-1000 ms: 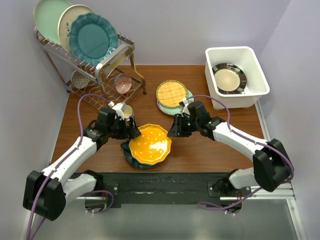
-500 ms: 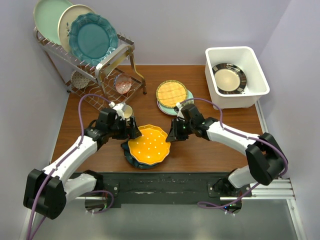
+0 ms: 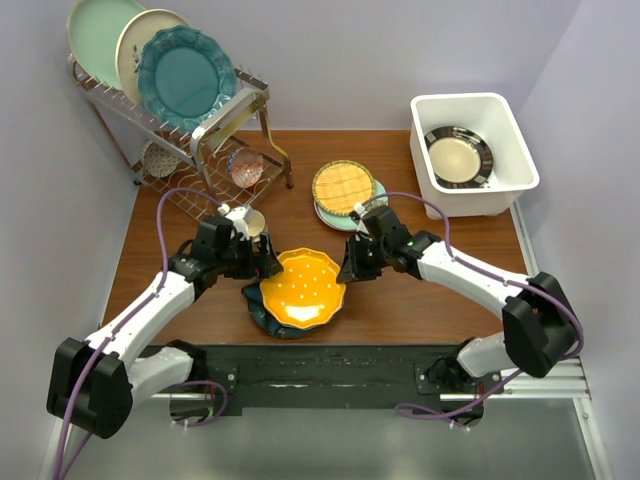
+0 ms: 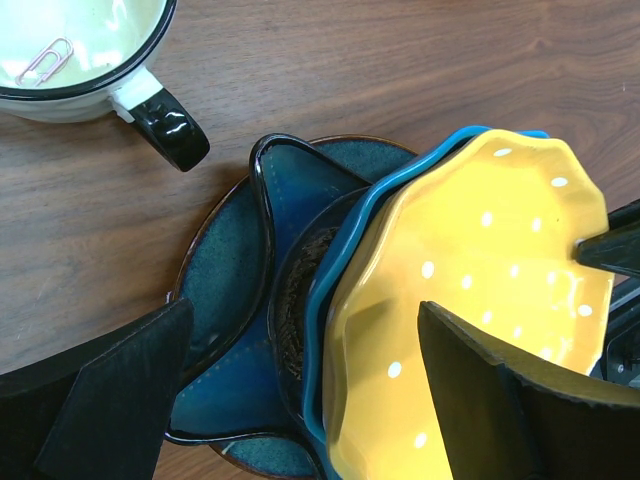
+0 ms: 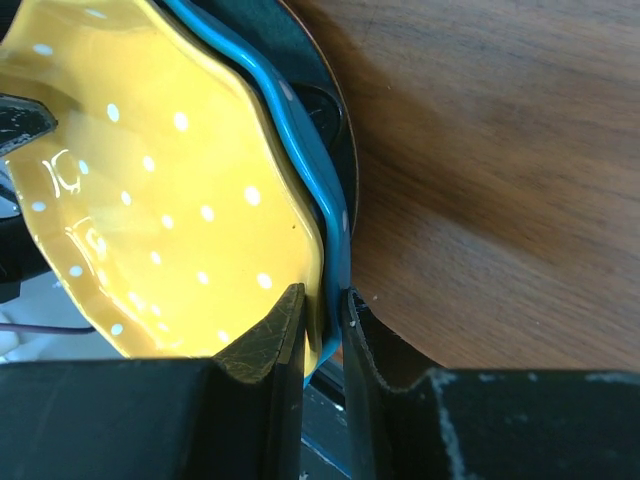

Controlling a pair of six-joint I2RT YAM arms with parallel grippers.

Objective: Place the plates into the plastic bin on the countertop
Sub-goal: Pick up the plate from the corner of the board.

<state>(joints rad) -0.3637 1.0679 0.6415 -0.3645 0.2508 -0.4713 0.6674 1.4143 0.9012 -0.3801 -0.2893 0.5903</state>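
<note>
An orange scalloped plate [image 3: 300, 290] with white dots and a blue plate beneath it lies tilted on a stack of dark teal plates [image 3: 262, 314] near the front of the countertop [image 3: 430, 300]. My right gripper [image 3: 349, 270] is shut on its right rim; the right wrist view shows the fingers [image 5: 325, 305] pinching the plate [image 5: 160, 180]. My left gripper [image 3: 262, 264] is open at the plate's left side, its fingers [image 4: 305, 330] wide apart over the plate [image 4: 480, 260] and the dark teal plates [image 4: 230, 270]. The white plastic bin [image 3: 500, 185] at the back right holds a black-rimmed cream plate [image 3: 457, 157].
A yellow lattice plate [image 3: 343, 186] lies on a pale green plate [image 3: 377, 200] mid-table. A small cream cup [image 3: 252, 222] sits behind my left gripper, also in the left wrist view [image 4: 80, 50]. A wire rack [image 3: 200, 150] with upright plates stands at the back left.
My right gripper has closed on the orange plate's right rim. The plate has shifted slightly. The left arm has hardly moved.
</note>
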